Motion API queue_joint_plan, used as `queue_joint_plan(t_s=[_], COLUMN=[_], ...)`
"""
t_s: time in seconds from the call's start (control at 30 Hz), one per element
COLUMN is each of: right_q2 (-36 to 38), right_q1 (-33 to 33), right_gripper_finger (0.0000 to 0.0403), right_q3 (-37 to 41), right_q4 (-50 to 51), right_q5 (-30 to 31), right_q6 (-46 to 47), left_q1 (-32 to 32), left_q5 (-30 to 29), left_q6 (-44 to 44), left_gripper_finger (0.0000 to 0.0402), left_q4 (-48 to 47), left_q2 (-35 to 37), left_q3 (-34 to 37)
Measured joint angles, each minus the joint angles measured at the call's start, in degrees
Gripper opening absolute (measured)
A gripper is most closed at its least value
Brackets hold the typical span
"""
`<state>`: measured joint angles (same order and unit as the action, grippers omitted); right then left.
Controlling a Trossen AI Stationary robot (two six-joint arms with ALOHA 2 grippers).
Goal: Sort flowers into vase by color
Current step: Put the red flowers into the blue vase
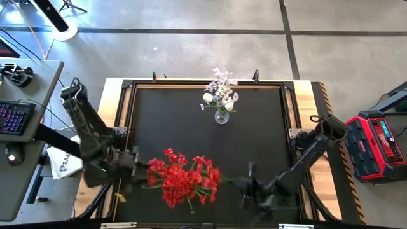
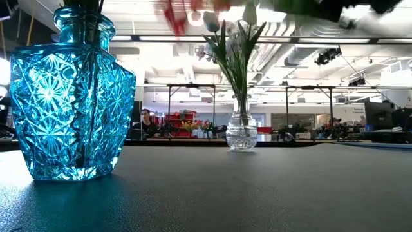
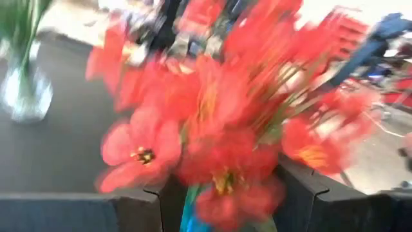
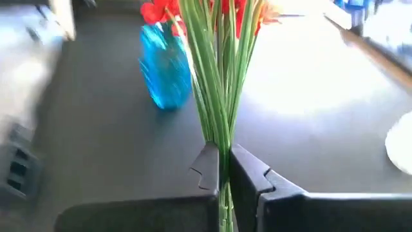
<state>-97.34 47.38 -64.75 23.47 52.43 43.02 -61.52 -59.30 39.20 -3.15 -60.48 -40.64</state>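
A blue cut-glass vase (image 2: 71,96) stands near the table's near left side, with red blooms (image 4: 156,11) over its mouth. In the high view a mass of red flowers (image 1: 184,179) hides it. My left gripper (image 3: 222,196) is open beside these blooms, and a strip of the blue vase (image 3: 188,219) shows between its fingers; whether they touch it I cannot tell. My right gripper (image 4: 225,169) is shut on a bunch of red flowers, to the right of the vase. My right gripper pinches several thin green stems (image 4: 222,145) of the red bunch between its two fingers, which lie across them. A short length of stem runs on behind the fingers. The bunch is lifted clear of the table, blooms (image 1: 202,173) pointing toward the blue vase.
A small clear glass vase (image 1: 221,116) with white and pale flowers (image 1: 220,89) stands near the middle of the table's far edge. Bare black mat (image 1: 254,140) lies between it and the arms. A desk with a keyboard is off the left side and a red case off the right.
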Motion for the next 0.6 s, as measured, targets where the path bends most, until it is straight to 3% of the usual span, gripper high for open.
queue_joint_plan(t_s=[0.2,0.27,0.33,0.47,0.6], right_q2=[1.1,2.8,4.7,8.6,11.0], right_q1=[6.4,7.6,8.6,9.5,9.0], right_gripper_finger=[0.0000,0.0000,0.0000,0.0000,0.0000], right_q3=[0.0,0.0,0.0,0.0,0.0], right_q4=[-13.4,-18.8,-25.3,-39.1,-52.0], right_q5=[9.7,12.1,12.4,4.1,-12.2], right_q6=[-16.1,-23.4,-32.5,-52.4,-69.2], left_q1=[-2.9,-2.4,-1.0,1.9,5.2], left_q5=[-4.9,-3.2,2.4,17.3,25.6], left_q6=[-29.8,-43.2,-55.5,-71.0,-74.8], left_gripper_finger=[0.0167,0.0167,0.0167,0.0167,0.0167], left_q4=[5.7,13.1,21.5,34.6,41.1], left_q2=[3.7,2.5,0.4,-4.5,-9.3], left_q3=[-8.9,-10.5,-11.2,-11.3,-11.3])
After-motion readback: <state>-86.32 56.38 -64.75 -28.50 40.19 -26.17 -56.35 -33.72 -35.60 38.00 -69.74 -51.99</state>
